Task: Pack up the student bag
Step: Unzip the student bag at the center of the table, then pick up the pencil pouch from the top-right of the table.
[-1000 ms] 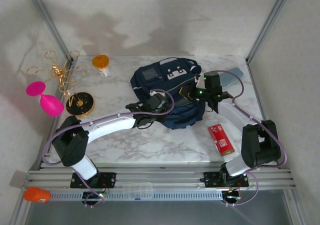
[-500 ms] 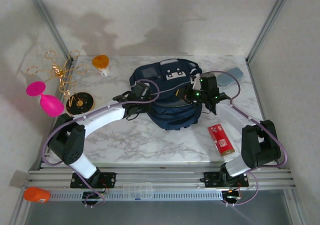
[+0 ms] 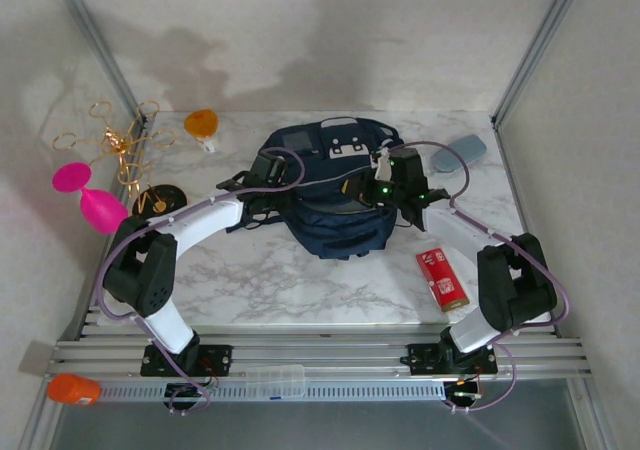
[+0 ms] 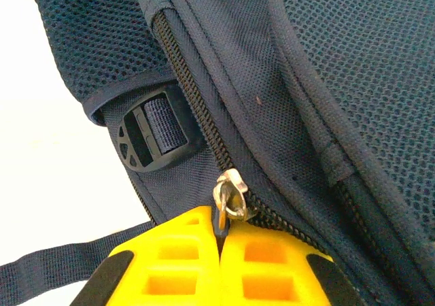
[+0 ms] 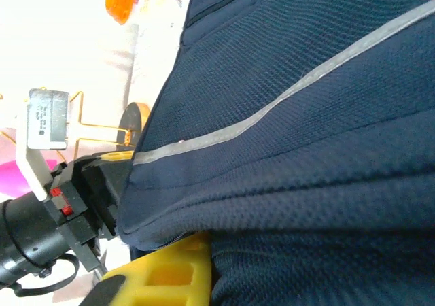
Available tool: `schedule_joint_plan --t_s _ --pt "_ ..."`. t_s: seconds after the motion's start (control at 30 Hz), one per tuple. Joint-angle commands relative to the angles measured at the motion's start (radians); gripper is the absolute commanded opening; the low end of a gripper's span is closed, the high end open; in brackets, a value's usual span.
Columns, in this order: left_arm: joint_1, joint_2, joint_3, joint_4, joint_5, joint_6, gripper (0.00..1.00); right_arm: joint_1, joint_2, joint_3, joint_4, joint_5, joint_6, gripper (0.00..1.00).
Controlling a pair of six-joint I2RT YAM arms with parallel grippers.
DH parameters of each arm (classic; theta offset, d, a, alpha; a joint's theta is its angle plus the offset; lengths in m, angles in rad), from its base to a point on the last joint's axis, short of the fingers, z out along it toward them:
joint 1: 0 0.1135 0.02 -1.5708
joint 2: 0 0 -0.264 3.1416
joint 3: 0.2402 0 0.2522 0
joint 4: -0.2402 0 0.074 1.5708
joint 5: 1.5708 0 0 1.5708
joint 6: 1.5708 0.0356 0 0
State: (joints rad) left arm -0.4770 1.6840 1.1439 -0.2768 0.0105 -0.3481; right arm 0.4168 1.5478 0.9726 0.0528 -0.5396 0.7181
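Observation:
The student bag [image 3: 335,220], navy with white trim, lies in the middle of the table. My left gripper [image 3: 262,182] is at the bag's left side. Its yellow fingers [image 4: 177,251] are shut on the tab of the silver zipper pull [image 4: 230,196], on the zipper beside a black strap buckle [image 4: 149,132]. My right gripper [image 3: 385,182] is at the bag's upper right edge. One yellow finger [image 5: 170,268] shows there, with a fold of bag fabric [image 5: 306,115] pressed against its inner face. The fabric hides the other finger.
A red box [image 3: 441,278] lies at the front right and a grey-blue case [image 3: 462,151] at the back right. An orange-capped bottle [image 3: 202,125], a gold wire stand on a black base [image 3: 158,203] and a pink object [image 3: 90,198] stand at the left.
My left gripper has drawn the zipper pull from the bag's front middle round to its left side. The right gripper has shifted slightly left, and the bag has moved a little with them.

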Motion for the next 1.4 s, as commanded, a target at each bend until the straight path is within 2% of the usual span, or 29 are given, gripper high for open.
schedule_joint_plan --t_s 0.0,0.03,0.17,0.3,0.4,0.47,0.53,0.6,0.73,0.87,1.07,1.17,1.37 --pt "0.034 -0.045 -0.029 0.008 -0.084 -0.062 0.17 0.007 -0.013 0.015 -0.114 -0.004 -0.063 0.33" --pt "0.024 -0.068 -0.05 0.005 -0.069 -0.077 0.24 0.006 -0.023 0.014 -0.139 0.007 -0.078 0.37" --pt "-0.037 -0.188 -0.163 0.004 -0.073 -0.162 0.38 0.0 -0.128 -0.036 -0.227 0.118 -0.116 0.6" --pt "-0.101 -0.3 -0.255 0.0 -0.082 -0.258 0.44 -0.063 -0.255 -0.094 -0.3 0.188 -0.125 0.77" --pt "-0.156 -0.344 -0.266 0.002 -0.084 -0.298 0.46 -0.17 -0.305 -0.103 -0.357 0.257 -0.133 0.89" --pt "-0.19 -0.352 -0.249 0.012 -0.081 -0.335 0.48 -0.274 -0.283 -0.095 -0.354 0.283 -0.12 0.95" --pt "-0.227 -0.35 -0.25 0.104 -0.049 -0.367 0.5 -0.362 -0.225 -0.082 -0.311 0.319 -0.096 0.97" --pt "-0.257 -0.32 -0.231 0.191 0.001 -0.374 0.53 -0.441 -0.137 -0.052 -0.245 0.343 -0.078 0.99" --pt "-0.304 -0.2 -0.088 0.165 -0.015 -0.354 0.55 -0.537 0.117 0.121 -0.203 0.351 -0.059 0.99" --pt "-0.31 -0.112 -0.014 0.189 -0.011 -0.328 0.56 -0.553 0.315 0.287 -0.187 0.385 -0.074 0.98" --pt "-0.307 -0.047 0.051 0.194 -0.048 -0.303 0.59 -0.564 0.538 0.496 -0.239 0.377 -0.071 0.85" --pt "-0.301 -0.026 0.082 0.165 -0.063 -0.286 0.6 -0.563 0.597 0.567 -0.27 0.41 -0.066 0.8" --pt "-0.29 0.001 0.109 0.143 -0.053 -0.278 0.63 -0.564 0.664 0.634 -0.3 0.459 -0.06 0.79"
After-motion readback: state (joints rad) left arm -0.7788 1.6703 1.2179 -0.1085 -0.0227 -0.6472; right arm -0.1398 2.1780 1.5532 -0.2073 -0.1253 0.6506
